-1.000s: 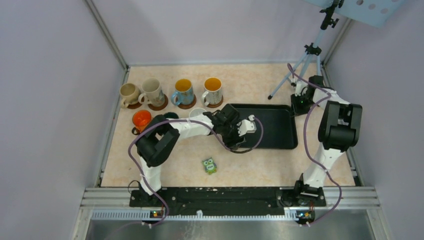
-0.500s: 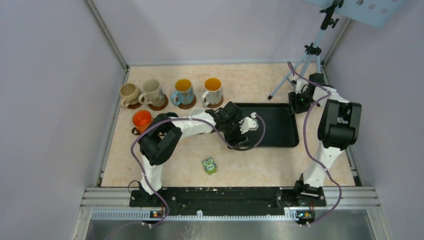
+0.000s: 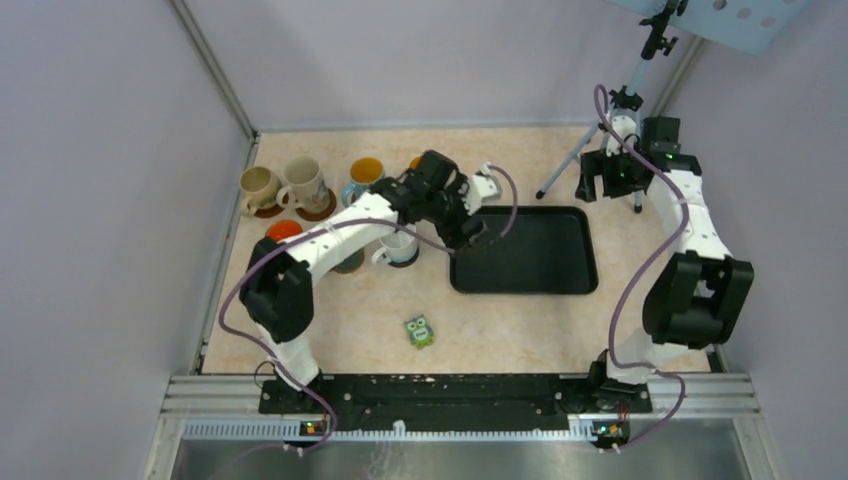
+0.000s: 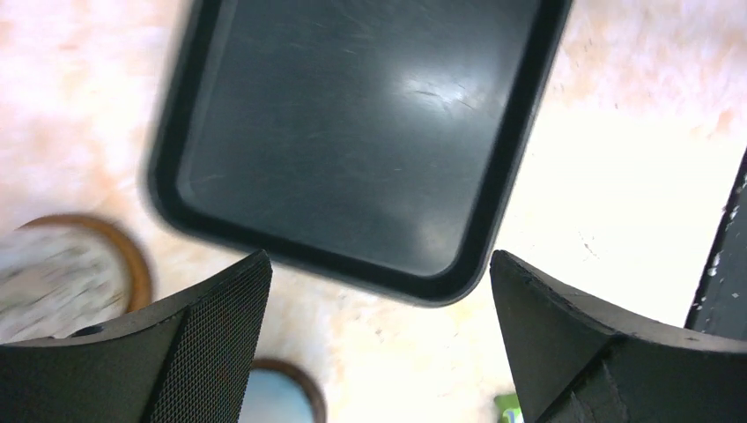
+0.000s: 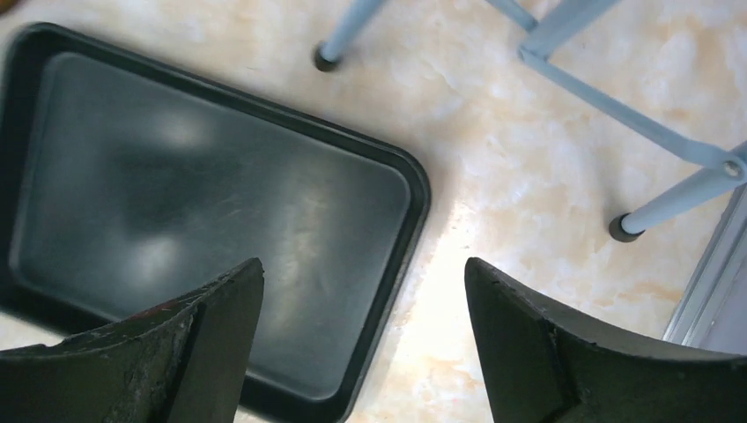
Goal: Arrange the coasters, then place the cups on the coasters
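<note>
The beige marbled table (image 3: 520, 330) is carrying a black rectangular plastic tray (image 3: 540, 255) right of centre. The left gripper (image 4: 379, 264) is hovering over the tray's far left corner, jaws spread wide and holding nothing. The right gripper (image 5: 363, 266) is hanging near the tray's far right corner beside the pale blue tripod (image 5: 617, 104), jaws likewise apart and empty. The handled ceramic cups (image 3: 303, 182) are sitting in two rows at far left, a plain white one (image 3: 398, 246) nearest the tray, several resting on thin round brown coasters (image 3: 322, 212). A small green owl figure (image 3: 419, 331) is standing near the front.
</note>
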Robot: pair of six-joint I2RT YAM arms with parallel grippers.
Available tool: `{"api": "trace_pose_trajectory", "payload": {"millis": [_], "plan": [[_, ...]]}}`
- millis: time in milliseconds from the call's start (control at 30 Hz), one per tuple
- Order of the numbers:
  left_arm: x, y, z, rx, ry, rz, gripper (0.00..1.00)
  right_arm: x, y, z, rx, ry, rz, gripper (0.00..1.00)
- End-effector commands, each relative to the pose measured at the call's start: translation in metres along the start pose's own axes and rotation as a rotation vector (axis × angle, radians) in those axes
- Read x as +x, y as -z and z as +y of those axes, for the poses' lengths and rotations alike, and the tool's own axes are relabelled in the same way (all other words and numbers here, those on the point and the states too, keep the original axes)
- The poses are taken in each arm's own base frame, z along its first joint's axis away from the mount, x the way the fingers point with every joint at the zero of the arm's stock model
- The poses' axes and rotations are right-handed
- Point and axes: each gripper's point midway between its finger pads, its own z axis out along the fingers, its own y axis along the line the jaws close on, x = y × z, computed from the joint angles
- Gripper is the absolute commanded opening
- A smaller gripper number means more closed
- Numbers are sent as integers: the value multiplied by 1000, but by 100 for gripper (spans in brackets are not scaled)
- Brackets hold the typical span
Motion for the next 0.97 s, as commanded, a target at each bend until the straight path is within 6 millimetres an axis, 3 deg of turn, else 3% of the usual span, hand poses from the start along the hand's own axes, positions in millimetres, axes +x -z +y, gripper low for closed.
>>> {"api": "trace_pose_trajectory", "payload": {"millis": [0,133,233,333,467,567,933], "plan": [[-37,93,43,-70,159,-177,99,-32,49,40,-84,34,-125,84],[-17,170,89,-193,304,-267,99,-26,67,72,-159,26,-169,84],[20,220,118,-366,392,-285,99,-16,69,82,-171,6,-192,84],[60,255,128,-485,443,-264,99,-5,66,82,-149,-9,-203,84],[116,272,122,-553,555,-231,99,13,53,77,-121,-35,-177,84],[144,282,122,-642,611,-225,99,22,45,72,-100,-39,-161,84],[172,286,126,-743,741,-189,99,20,45,69,-79,-38,-177,84]]}}
